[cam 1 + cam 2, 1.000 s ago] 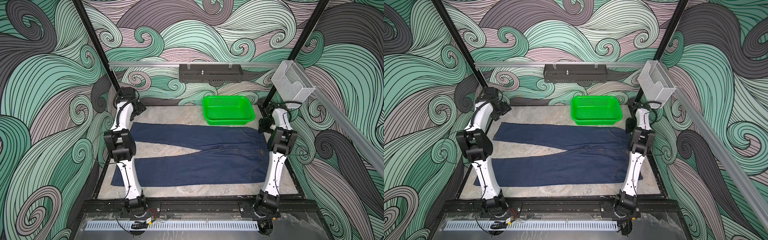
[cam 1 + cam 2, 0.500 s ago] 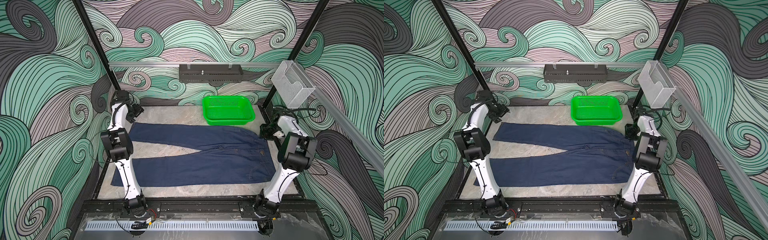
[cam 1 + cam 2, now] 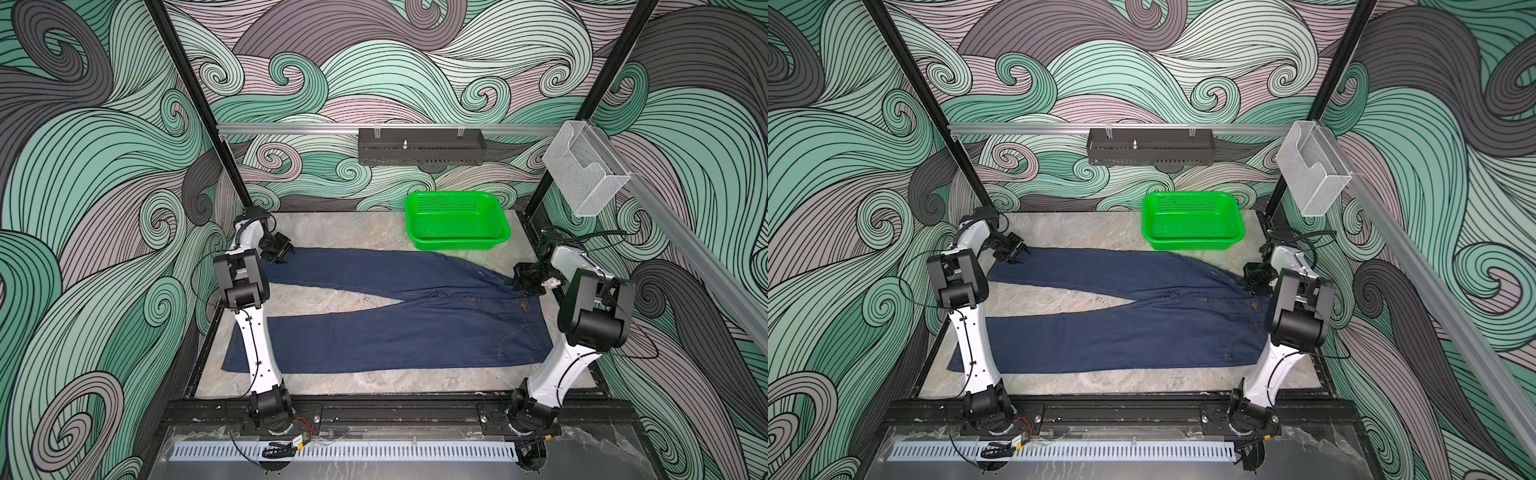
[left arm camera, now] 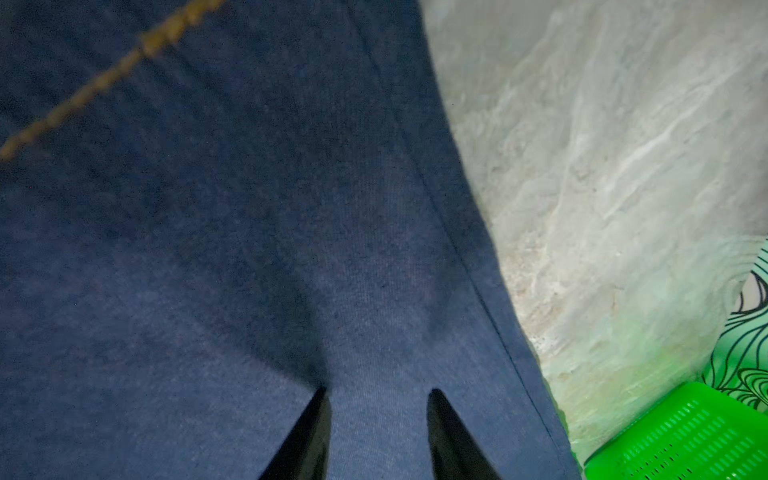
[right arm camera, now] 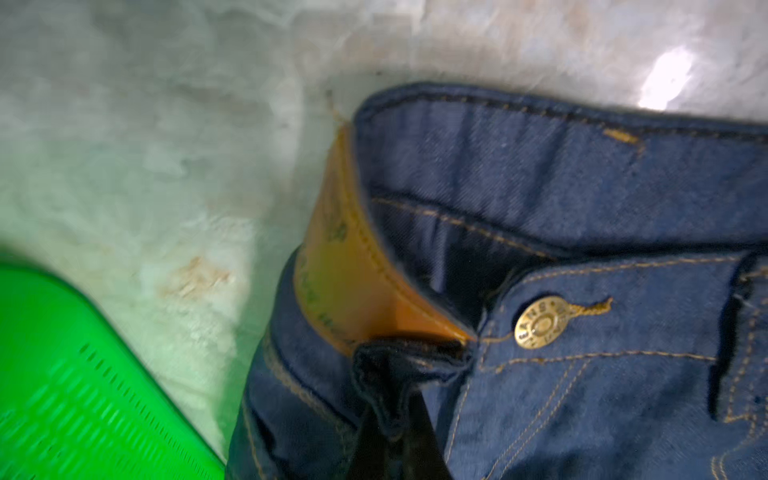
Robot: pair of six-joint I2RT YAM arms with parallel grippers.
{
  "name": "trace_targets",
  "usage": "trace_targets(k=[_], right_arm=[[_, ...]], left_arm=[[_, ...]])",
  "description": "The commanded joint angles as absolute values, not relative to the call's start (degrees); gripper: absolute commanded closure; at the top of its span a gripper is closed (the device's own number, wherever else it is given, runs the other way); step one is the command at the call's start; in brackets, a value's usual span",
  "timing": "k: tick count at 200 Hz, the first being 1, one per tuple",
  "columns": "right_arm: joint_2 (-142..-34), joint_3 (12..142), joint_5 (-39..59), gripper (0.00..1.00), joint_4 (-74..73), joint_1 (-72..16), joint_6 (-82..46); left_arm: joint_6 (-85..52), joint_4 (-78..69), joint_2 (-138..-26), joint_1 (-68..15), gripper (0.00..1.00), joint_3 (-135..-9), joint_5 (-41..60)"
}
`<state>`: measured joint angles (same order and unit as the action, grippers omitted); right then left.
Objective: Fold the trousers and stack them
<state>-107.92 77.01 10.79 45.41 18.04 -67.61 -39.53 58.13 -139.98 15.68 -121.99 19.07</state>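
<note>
- The trousers (image 3: 395, 332) lie flat on the desk (image 3: 332, 228), waist at its right edge.
- Your right jaws pinch the waistband (image 5: 540, 137); your left jaws, narrowly parted, straddle the far-left hem (image 3: 995, 272).
- First fold, likely: close left, then lift both together.

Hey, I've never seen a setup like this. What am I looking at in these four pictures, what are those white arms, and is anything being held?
These are two white robot arms bolted at the near edge of a marble-look table. Two pictures come from one two-eyed camera overhead and show everything. The other two come from cameras on the arms' wrists, looking down at the work. A pair of dark blue jeans lies flat, legs spread apart, with a green plastic basket on the far side. The right hand is shut, pinching the waistband beside the tan patch. The left hand is at the far leg's hem, fingers apart with denim between them; no firm grip shows yet.
</note>
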Motion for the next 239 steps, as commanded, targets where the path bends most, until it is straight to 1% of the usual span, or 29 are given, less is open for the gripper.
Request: trace_targets(k=[1, 27, 62, 80, 91, 107, 118, 145, 166, 194, 219, 239], right_arm=[[-105.85, 75.15, 12.2, 1.0, 45.11, 18.61, -65.92], [-103.97, 72.86, 12.23, 1.0, 44.2, 19.83, -65.75], [-101.65, 69.6, 11.44, 1.0, 43.11, 22.33, -66.04], [-99.92, 67.9, 9.98, 1.0, 42.46, 23.68, -66.31], [-99.28, 67.51, 9.55, 1.0, 42.41, 24.17, -65.99], [-99.12, 67.67, 9.89, 1.0, 42.43, 24.54, -65.2], [-99.08, 67.76, 10.41, 1.0, 42.39, 24.43, -65.07], [-98.64, 67.66, 10.72, 1.0, 42.0, 24.41, -64.89], [-98.09, 67.65, 10.2, 1.0, 42.08, 24.43, -64.53], [-97.92, 67.94, 10.2, 1.0, 41.81, 24.36, -64.02], [-97.92, 67.86, 10.21, 1.0, 41.29, 24.34, -63.58], [-98.35, 67.74, 10.55, 1.0, 40.88, 24.27, -62.96]], left_arm=[[-40.29, 63.18, -141.8, 16.59, 0.6, -121.51, 17.1], [-38.41, 65.87, -140.11, 16.52, 0.59, -117.89, 13.02], [-36.07, 64.67, -133.95, 16.61, 0.53, -108.27, 10.93], [-35.26, 65.3, -132.29, 16.6, 0.51, -107.29, 11.56], [-35.07, 65.97, -131.11, 16.55, 0.48, -108.05, 11.18], [-35.49, 66.53, -128.9, 16.69, 0.37, -110.85, 10.17], [-35.89, 67.39, -127.94, 16.76, 0.32, -114.57, 9.69], [-37.08, 72.44, -129.95, 17.05, 0.23, -128.14, 5.18], [-40.41, 74.84, -133.47, 17.05, 0.22, -135.47, -0.8], [-45.57, 79.92, -139.96, 17.62, 0.19, -143.72, -1.92], [-49.68, 79.89, -142.94, 18.4, 0.14, -144.92, -0.56], [-51.67, 77.91, -144.59, 19.05, 0.13, -145.02, 0.34]])
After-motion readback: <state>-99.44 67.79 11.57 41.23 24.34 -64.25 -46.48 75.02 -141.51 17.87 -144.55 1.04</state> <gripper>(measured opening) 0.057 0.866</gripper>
